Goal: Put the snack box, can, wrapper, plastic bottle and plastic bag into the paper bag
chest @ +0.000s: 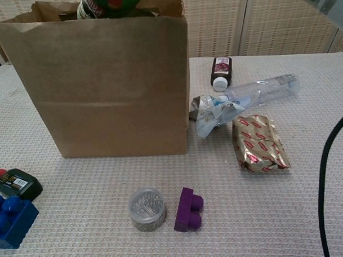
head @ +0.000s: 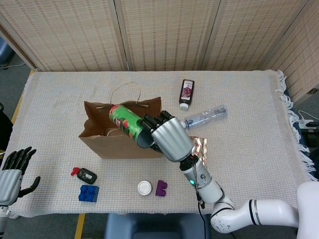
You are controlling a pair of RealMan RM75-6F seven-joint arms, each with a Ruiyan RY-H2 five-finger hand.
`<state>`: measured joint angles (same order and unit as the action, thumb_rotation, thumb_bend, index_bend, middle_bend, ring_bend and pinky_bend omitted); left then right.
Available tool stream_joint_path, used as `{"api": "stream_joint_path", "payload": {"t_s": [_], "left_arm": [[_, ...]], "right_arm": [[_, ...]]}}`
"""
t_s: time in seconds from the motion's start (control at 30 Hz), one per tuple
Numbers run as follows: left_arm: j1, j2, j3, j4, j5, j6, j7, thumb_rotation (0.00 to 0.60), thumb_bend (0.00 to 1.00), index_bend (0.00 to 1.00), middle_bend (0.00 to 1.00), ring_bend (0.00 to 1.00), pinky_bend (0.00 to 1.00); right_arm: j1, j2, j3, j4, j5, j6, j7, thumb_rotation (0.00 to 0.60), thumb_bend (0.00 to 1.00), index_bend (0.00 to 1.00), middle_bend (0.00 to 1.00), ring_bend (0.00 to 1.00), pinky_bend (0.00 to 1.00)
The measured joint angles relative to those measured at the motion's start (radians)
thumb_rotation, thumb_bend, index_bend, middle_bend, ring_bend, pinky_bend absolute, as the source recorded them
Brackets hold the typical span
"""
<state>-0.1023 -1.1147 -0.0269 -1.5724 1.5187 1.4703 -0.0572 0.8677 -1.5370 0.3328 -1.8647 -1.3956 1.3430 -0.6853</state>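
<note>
Gripping the green snack can point(head: 127, 124) around its lower end, the right hand point(head: 167, 139) is sitting over the near right corner of the paper bag point(head: 122, 130), fingers wrapped round the tube. The can's long axis is lying tilted, running from the hand up and to the left, so its far end is pointing over the bag's open mouth; in the chest view that end point(chest: 108, 5) is showing just above the bag's top edge point(chest: 102, 86). Judging from this, the coming move is turning on getting the axis steeper and the can clear of the rim before letting go, since the wrist is still sitting to the right of the bag.

Something blue and white is already lying inside the bag, too small to identify.

The left hand point(head: 12, 172) is resting open, fingers apart, off the table's left edge, well away from everything; the right hand is the nearer one for all remaining items.

Still outside the bag, to the hand's right: clear plastic bottle point(chest: 260, 90), crumpled plastic bag point(chest: 213, 113) just beside the paper bag, gold-red wrapper point(chest: 259, 143).
</note>
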Motion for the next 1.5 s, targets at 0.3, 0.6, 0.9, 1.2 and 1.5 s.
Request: {"api": "stream_joint_path", "payload": {"t_s": [0.3,0.6,0.9,1.2,1.5], "left_arm": [[0.001,-0.001,0.0,-0.001,-0.001,0.001,0.004,0.6,0.37,0.07,0.0,0.0,0.0],[0.0,-0.001,0.0,-0.001,-0.001,0.001,0.004,0.6,0.37,0.07,0.0,0.0,0.0],[0.001,-0.001,0.0,-0.002,-0.002,0.001,0.006,0.6,0.37,0.07,0.0,0.0,0.0],[0.002,-0.001,0.0,-0.001,-0.001,0.003,0.006,0.6,0.37,0.07,0.0,0.0,0.0],[0.0,-0.004,-0.002,-0.004,-0.003,0.002,0.023,0.6,0.37,0.07,0.0,0.0,0.0]], "right_arm": [[-0.012,-0.012,-0.012,-0.007,0.052,-0.014,-0.056,0.6,0.24,0.4,0.52,0.37,0.4],[-0.027,-0.015,0.045,-0.068,0.189,0.033,-0.177,0.6,0.18,0.0,0.13,0.04,0.18],[-0.052,0.018,0.039,-0.091,0.187,0.051,-0.154,0.6,0.16,0.0,0.13,0.04,0.16],[-0.16,0.187,-0.032,-0.148,0.168,0.07,-0.122,0.6,0.15,0.0,0.13,0.04,0.14],[-0.303,0.407,-0.227,-0.154,0.159,-0.032,0.053,0.6,0.12,0.0,0.13,0.04,0.12]]}}
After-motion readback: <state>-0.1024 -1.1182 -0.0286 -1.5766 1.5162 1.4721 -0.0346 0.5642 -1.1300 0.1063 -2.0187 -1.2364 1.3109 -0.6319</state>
